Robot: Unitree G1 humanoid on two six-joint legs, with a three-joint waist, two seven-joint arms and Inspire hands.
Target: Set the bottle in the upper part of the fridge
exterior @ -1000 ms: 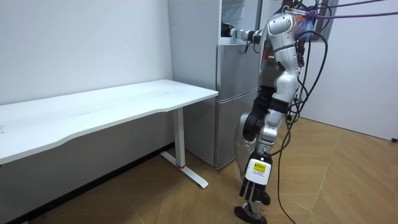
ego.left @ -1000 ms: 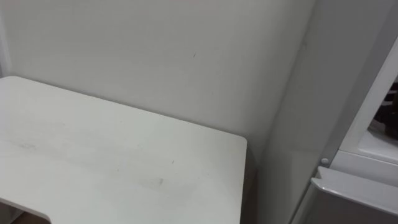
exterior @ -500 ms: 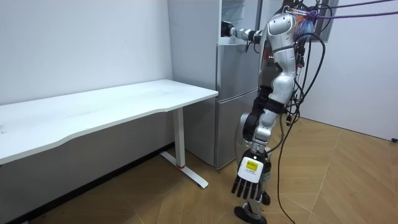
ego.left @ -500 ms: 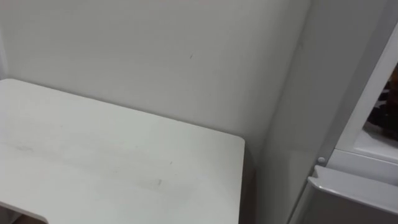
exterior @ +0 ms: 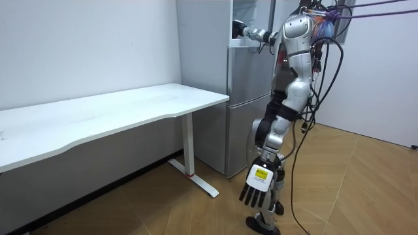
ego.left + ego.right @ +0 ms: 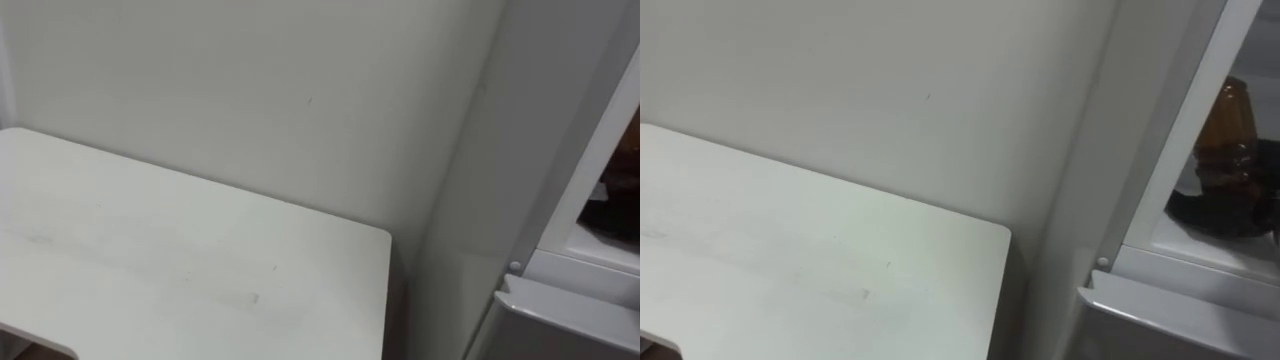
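A white wall (image 6: 250, 80) and white desk (image 6: 150, 260) flank the grey fridge (image 5: 245, 98), before which the robot stands on a wood floor (image 5: 353, 196). An amber-brown bottle (image 6: 1225, 140) with a narrower neck stands upright inside the open upper compartment. The right hand (image 5: 239, 30) reaches in beside its base; whether it grips cannot be told. The left hand (image 5: 257, 188) hangs low, fingers spread, holding nothing.
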